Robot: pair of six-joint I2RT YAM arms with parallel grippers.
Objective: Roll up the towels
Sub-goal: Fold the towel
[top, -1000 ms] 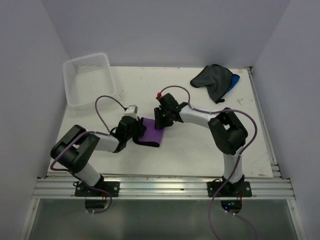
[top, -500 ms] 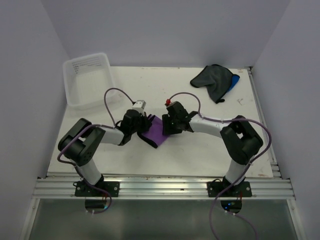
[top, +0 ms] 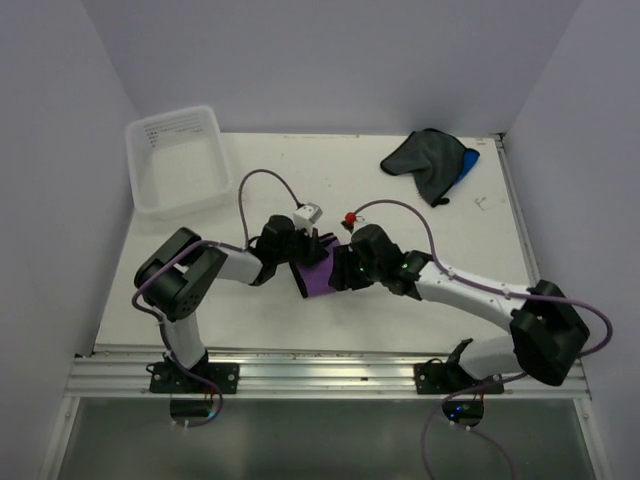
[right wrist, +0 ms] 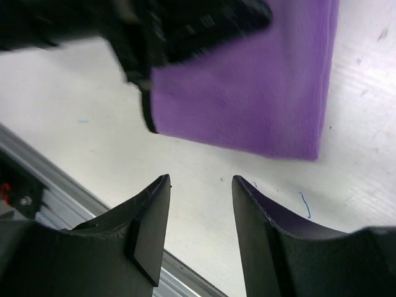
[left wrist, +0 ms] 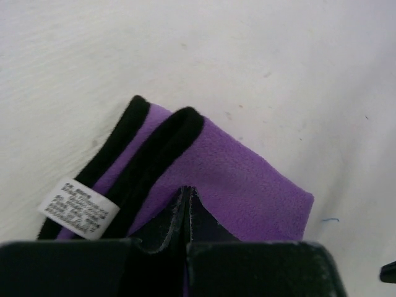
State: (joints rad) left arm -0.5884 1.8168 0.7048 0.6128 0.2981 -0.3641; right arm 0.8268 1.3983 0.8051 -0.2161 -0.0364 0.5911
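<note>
The purple towel [top: 318, 278], black-edged with a white label, lies folded at the table's middle. My left gripper [top: 310, 256] is shut on its far part; in the left wrist view the closed fingertips [left wrist: 187, 197] pinch the purple towel [left wrist: 247, 185]. My right gripper [top: 343, 272] is open and empty just beside the towel's right edge; in the right wrist view the purple towel [right wrist: 247, 99] lies ahead of the open gripper [right wrist: 201, 185], apart from it. The dark grey towel [top: 422, 158] and the blue towel [top: 470, 160] lie heaped at the far right.
A clear plastic tub [top: 150, 195] stands at the far left corner. White walls close in the table's left, back and right sides. A metal rail [top: 320, 375] runs along the near edge. The left arm's black wrist [right wrist: 185, 25] shows above the towel.
Both grippers and the purple towel have shifted to the right. The right arm's elbow has swung far out to the right, and its gripper now stands off the towel.
</note>
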